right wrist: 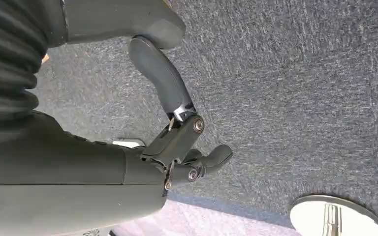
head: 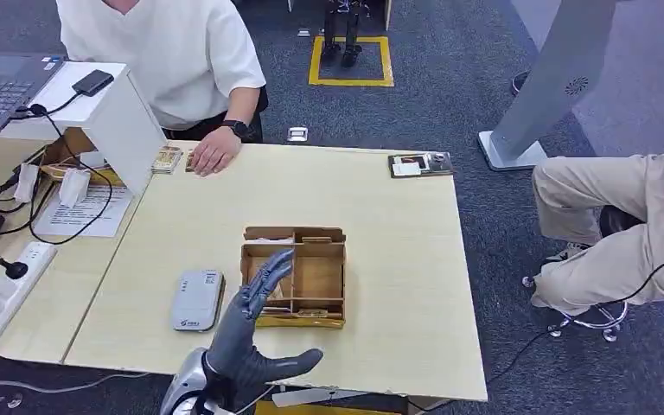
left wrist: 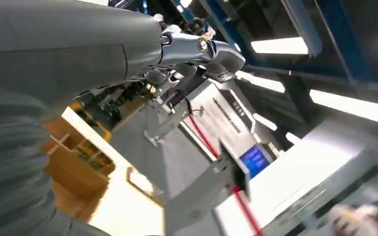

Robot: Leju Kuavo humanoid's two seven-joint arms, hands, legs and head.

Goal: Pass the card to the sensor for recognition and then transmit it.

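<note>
My left hand (head: 255, 328) is raised over the near part of the table with its fingers stretched and spread, thumb out, holding nothing. Its fingertips (head: 277, 264) overlap the left side of a brown cardboard divider box (head: 316, 281). A flat grey-white sensor (head: 197, 300) lies on the table just left of the hand. A small stack of cards (head: 167, 159) lies at the far left of the table. In the left wrist view my left hand (left wrist: 128, 54) is empty, with the box (left wrist: 74, 157) beyond it. My right hand (right wrist: 177, 128) hangs over grey carpet, fingers loosely bent and apart, empty.
A person in a white shirt sits at the far side with a hand (head: 214, 153) on the table beside the cards. Another person's legs (head: 609, 216) are at the right. A small tray (head: 420, 163) lies at the far right corner. A white stand (head: 108, 108), laptop and cables crowd the left.
</note>
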